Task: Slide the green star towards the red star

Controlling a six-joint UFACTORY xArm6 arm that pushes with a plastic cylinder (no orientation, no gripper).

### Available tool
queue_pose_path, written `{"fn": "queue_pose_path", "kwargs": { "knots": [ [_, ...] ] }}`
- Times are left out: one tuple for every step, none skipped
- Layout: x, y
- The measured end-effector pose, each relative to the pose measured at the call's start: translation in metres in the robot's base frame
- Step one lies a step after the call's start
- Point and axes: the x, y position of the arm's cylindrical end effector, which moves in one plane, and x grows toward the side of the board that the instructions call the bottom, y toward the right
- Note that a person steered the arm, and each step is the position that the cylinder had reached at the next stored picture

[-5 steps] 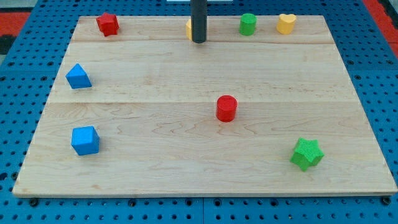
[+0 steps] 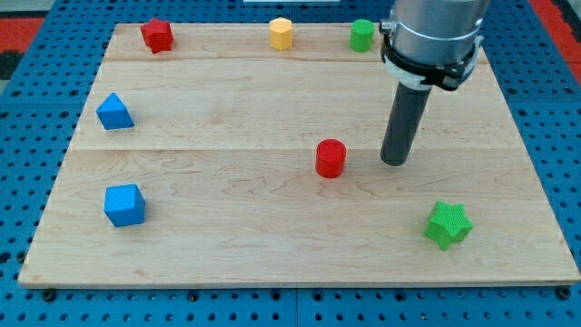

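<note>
While the wooden surface [image 2: 227, 109] fills most of the view, its leftmost pieces are two blue blocks: a blue triangle [image 2: 114, 111] near the left edge, about midway up, and a blue cube [image 2: 124, 204] lower down, well apart from it. Farther up, in the top left corner, sits the red star [image 2: 157, 35], close to the surface's top edge. Along that same top edge, moving right, a yellow hexagon [image 2: 281, 34] stands alone, and beyond it a green cylinder [image 2: 362, 35] sits just left of the arm's grey housing, which hides whatever lies behind it at the top right.

Near the middle of the surface stands a red cylinder [image 2: 330, 158], upright. Just to its right, with a narrow gap between them, my tip [image 2: 394, 163] rests on the wood; the dark rod rises straight from it into the housing above. No gripper is fitted, so nothing is held and there is no opening to report.

Farthest right and lowest, the green star [image 2: 448, 224] lies near the bottom right corner. It is below and to the right of my tip, clearly apart from it, and untouched. It sits at the opposite corner of the surface from the red star, with the red cylinder roughly between them.
</note>
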Motion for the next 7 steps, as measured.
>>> {"fn": "queue_pose_path", "kwargs": {
  "knots": [
    [0.051,0.0],
    [0.057,0.0],
    [0.057,-0.002],
    [0.057,-0.002],
    [0.057,-0.002],
    [0.064,-0.002],
    [0.066,-0.002]
  ]
}}
